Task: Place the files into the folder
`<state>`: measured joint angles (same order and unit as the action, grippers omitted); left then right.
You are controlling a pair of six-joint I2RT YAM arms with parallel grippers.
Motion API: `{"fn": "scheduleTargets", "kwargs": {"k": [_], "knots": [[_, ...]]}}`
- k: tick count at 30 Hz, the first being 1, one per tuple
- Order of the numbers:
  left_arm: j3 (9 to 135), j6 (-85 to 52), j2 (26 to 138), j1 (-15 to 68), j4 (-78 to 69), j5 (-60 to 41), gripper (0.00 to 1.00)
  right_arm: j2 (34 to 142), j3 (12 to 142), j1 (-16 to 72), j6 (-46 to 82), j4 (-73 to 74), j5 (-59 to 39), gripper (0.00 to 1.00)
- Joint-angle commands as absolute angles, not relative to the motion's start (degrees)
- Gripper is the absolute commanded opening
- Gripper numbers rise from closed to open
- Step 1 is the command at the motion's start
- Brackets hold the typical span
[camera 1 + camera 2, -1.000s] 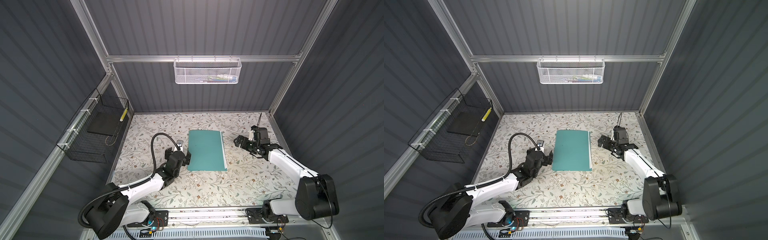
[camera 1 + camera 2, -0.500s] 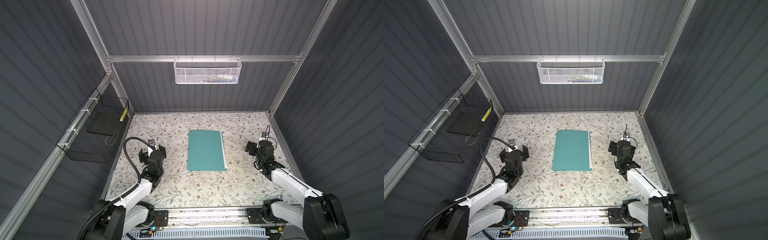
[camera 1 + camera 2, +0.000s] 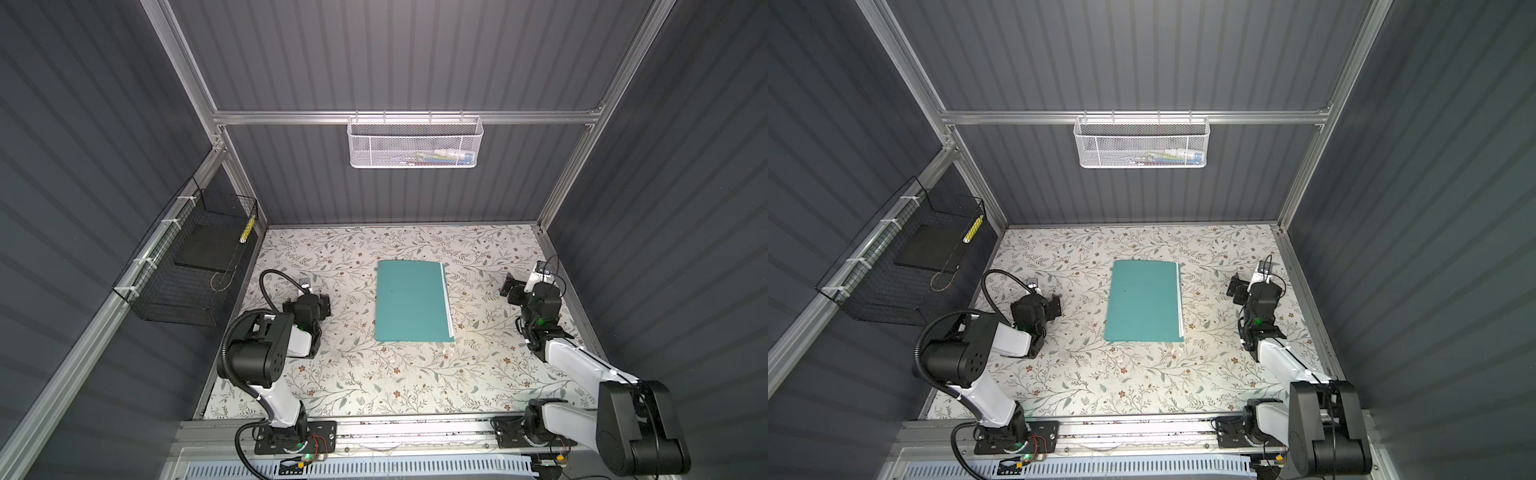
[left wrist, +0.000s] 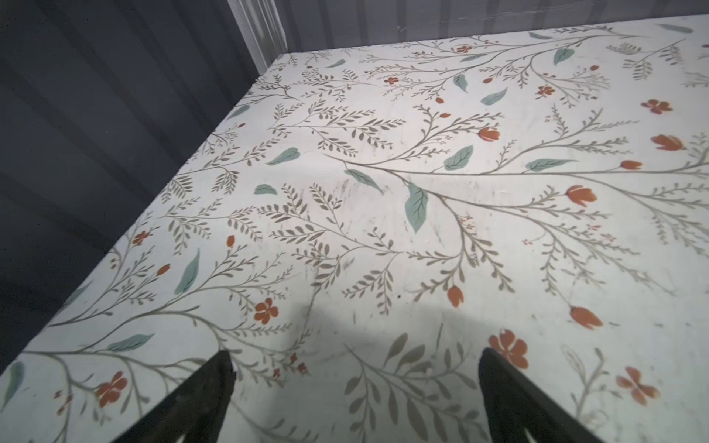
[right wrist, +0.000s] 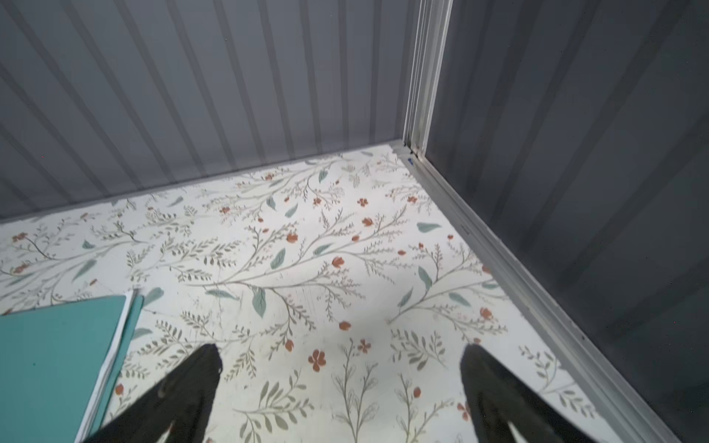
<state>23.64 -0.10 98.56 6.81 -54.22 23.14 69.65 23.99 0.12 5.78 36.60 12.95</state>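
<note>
My left gripper (image 4: 355,354) hangs low over the white tabletop printed with leafy sprigs and orange flowers (image 3: 374,374). Its black jaws are spread wide with only bare surface between them. In both top views it sits to the left of the thin, flat teal-green rectangular folder (image 3: 409,301), well apart from it. My right gripper (image 5: 340,349) is spread just as wide and holds nothing, low over the table on the folder's other side, near the dark grey ribbed wall (image 5: 575,153). The folder lies closed and flat in the middle of the table. A thin stack of white paper sheets (image 5: 111,356) shows as a narrow edge between its covers, along the side facing my right gripper. Their print is hidden.
</note>
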Motion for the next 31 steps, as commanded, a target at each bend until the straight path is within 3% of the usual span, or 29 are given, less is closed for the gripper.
{"fn": "scheduleTargets", "kwargs": {"k": [1, 4, 6, 31], "knots": [[23.17, 0.04, 97.83, 6.07, -58.65, 18.17, 1.0, 77.22, 19.43, -2.01, 4.53, 48.83, 9.06, 0.99], [25.33, 0.02, 97.67, 6.06, -54.51, 17.84, 1.0, 84.5, 18.19, -2.46, 3.15, 58.3, 5.26, 0.99], [26.76, 0.69, 98.68, 5.98, -53.82, 17.06, 1.0, 82.56, 19.24, -2.64, 3.69, 52.95, 4.66, 0.99], [26.85, 0.0, 98.27, 4.66, -52.52, 14.44, 1.0, 83.5, 18.22, -2.64, 3.34, 56.67, 4.16, 0.99]]}}
